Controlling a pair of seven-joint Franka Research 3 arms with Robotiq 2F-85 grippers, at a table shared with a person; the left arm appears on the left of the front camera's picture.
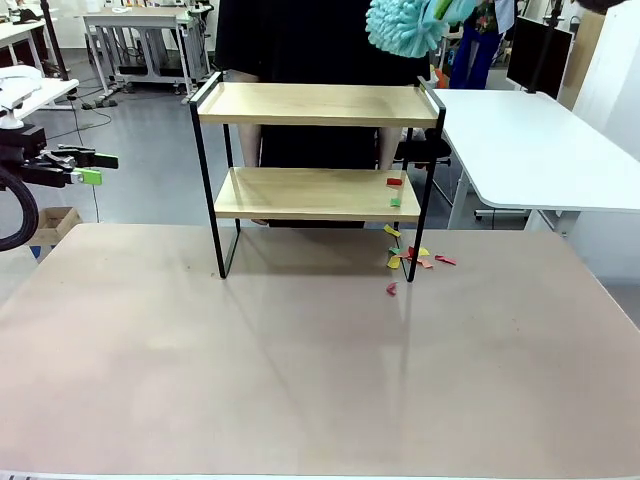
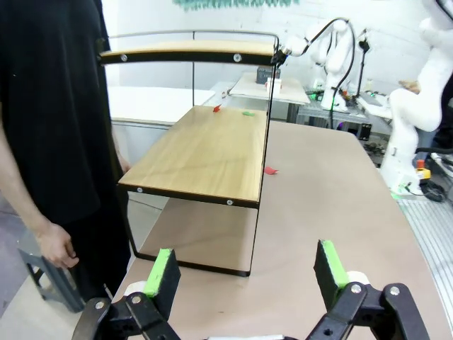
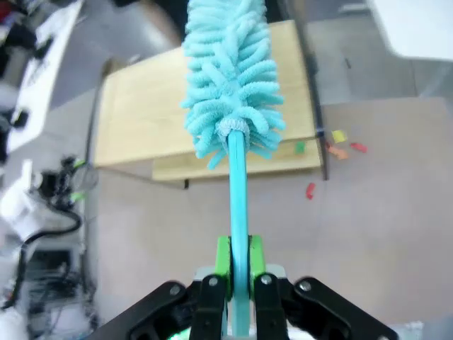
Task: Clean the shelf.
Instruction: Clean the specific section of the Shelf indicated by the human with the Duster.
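I've got the shelf (image 1: 318,103) standing on the far half of the table (image 1: 300,380), roughly in the middle, both wooden boards level and the black frame's feet on the tabletop. A person in black (image 1: 300,40) is right behind it.

My right gripper (image 3: 239,256) is clenched on the thin handle (image 3: 238,184) of a fluffy teal duster (image 3: 230,78), green pads pressed to either side. From the wrist camera the duster head hangs over the top board; in the front view it sits high above the shelf's right end.

My left gripper (image 2: 246,265) is released, jaws spread wide, holding nothing, off the table's left side and pointing at the shelf's end rail.

On the lower board, near its right end, I see a red scrap (image 1: 394,182) and a green scrap (image 1: 395,201). More coloured paper bits (image 1: 410,255) lie scattered on the table beside the right front leg.

The person's hand (image 2: 56,244) hangs loose next to the shelf.
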